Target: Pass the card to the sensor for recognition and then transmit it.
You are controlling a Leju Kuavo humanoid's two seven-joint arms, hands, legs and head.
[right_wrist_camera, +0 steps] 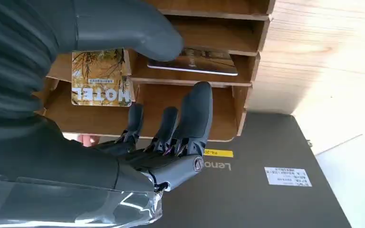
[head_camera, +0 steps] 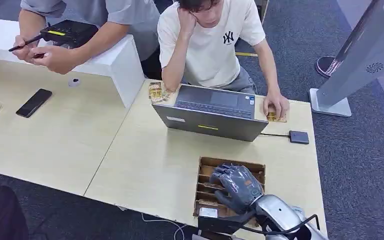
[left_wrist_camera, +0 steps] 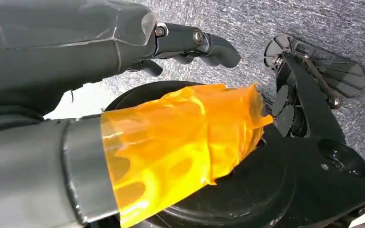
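A wooden slotted card holder [head_camera: 206,165] lies near the table's front edge, in front of the laptop [head_camera: 212,112]. My right hand [head_camera: 237,184] hovers over the holder with its fingers spread. In the right wrist view a card printed HOTEL [right_wrist_camera: 101,78] lies in one slot and a second card [right_wrist_camera: 195,64] in the slot beside it, between my thumb [right_wrist_camera: 138,28] and fingers [right_wrist_camera: 197,109]; the right hand [right_wrist_camera: 166,137] grips nothing. A small black sensor [head_camera: 298,137] sits right of the laptop, wired to it. My left hand [left_wrist_camera: 190,45] hangs over the floor, holding nothing, its thumb wrapped in orange film.
A person in a white T-shirt [head_camera: 212,40] sits behind the laptop with a hand on a card [head_camera: 276,116]. Loose cards [head_camera: 155,92] lie left of the laptop. Another person holds a black device [head_camera: 67,32] over a white box. A phone [head_camera: 34,102] lies on the left table.
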